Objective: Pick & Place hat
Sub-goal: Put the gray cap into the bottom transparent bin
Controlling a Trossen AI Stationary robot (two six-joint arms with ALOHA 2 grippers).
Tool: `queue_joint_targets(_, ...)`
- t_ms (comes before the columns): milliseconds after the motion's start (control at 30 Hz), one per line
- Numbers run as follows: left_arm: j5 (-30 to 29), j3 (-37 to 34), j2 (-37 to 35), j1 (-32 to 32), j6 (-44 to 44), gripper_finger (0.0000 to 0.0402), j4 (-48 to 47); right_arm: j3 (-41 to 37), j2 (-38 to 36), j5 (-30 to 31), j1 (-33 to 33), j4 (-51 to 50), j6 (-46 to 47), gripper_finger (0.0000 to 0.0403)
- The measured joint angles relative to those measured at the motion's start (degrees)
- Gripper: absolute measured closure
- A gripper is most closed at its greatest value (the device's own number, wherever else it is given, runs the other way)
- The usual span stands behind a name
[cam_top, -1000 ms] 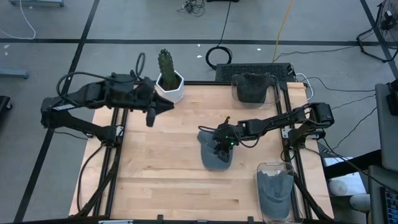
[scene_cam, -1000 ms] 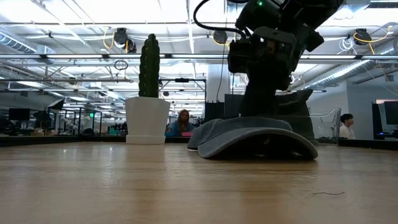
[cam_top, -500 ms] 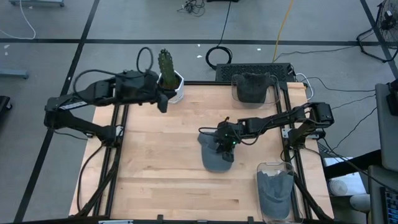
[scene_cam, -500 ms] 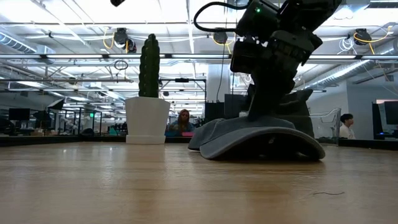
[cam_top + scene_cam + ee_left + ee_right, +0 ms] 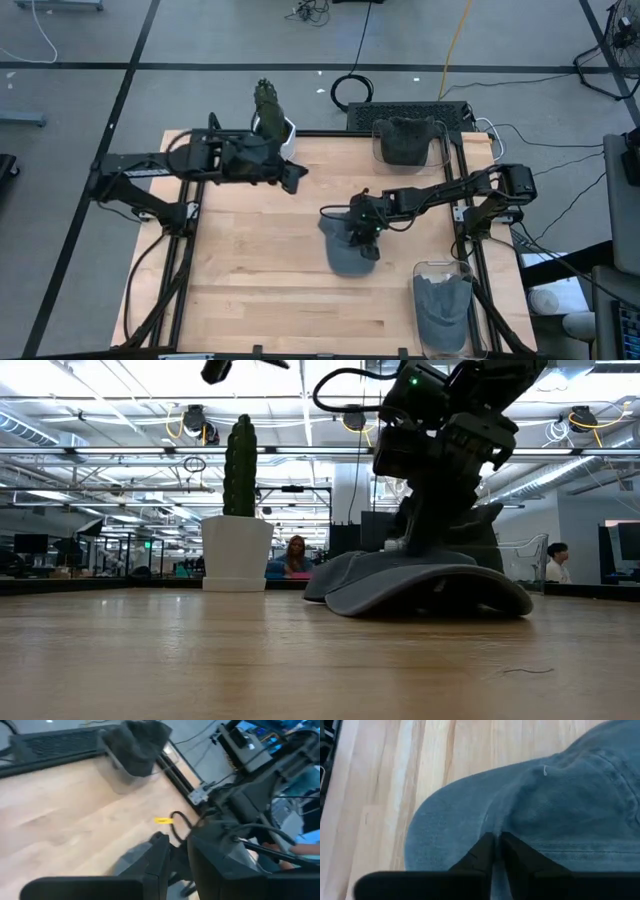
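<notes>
My right arm reaches in from the table's right edge, stretched low toward centre. The dark two-finger right gripper (image 5: 362,237) points down; in the wrist cam its fingertips (image 5: 492,845) are pinched nearly together w/ a fold of the grey-blue denim cap (image 5: 348,252) between them. Low cam shows that wrist tilted, bearing down on the cap's crown.

My left arm comes from the left side, elbow bent, forearm approx. level above the table's back half. The dark two-finger left gripper (image 5: 294,177) hangs in the air, holding nothing, fingers (image 5: 160,860) only a narrow gap apart.
</notes>
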Motion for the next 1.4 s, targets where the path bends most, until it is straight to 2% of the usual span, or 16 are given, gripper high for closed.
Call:
queue_joint_targets(267,-0.05,0.0,3.53,-2.2,-0.57,0.0325,7.91,0.02,-0.02,0.0,0.0,-2.54,-0.9,0.0301)
queue_joint_targets(433,-0.05,0.0,3.61,-3.11,-0.71,0.0325,8.74,-0.01,-0.02,0.2,0.02,-4.05,-0.9,0.0286)
queue_joint_targets(600,0.2,0.07,2.64,-4.91,1.14,0.0325,8.86,-0.96,-0.07,0.26,0.02,-3.98,1.15,0.0299)
queue_joint_targets(733,1.48,0.0,2.24,-6.54,5.72,0.0325,8.37,-0.98,-0.07,0.35,0.26,-4.02,6.72,0.0314)
queue_joint_targets(833,4.85,0.02,1.97,-6.99,7.27,0.0325,8.37,-1.01,-0.07,2.8,1.07,-4.03,9.78,0.0335)
queue_joint_targets(1000,12.16,0.02,2.13,-9.6,7.63,0.0325,7.12,-1.03,-0.12,4.84,2.74,-3.95,12.38,0.0395)
queue_joint_targets(1167,15.13,0.04,2.1,-14.01,10.22,0.0325,3.93,-0.29,-3.25,7.35,6.83,-5.29,15.84,0.0399)
queue_joint_targets(1300,15.51,0.01,1.38,-17.46,11.19,0.0325,-1.15,3.35,-6.5,13.46,10.83,-10.22,15.89,0.04)
queue_joint_targets(1400,14.54,0.17,0.69,-19.28,13.76,0.0325,-3.15,7.01,-8.19,15.63,12.97,-16.87,17.19,0.0401)
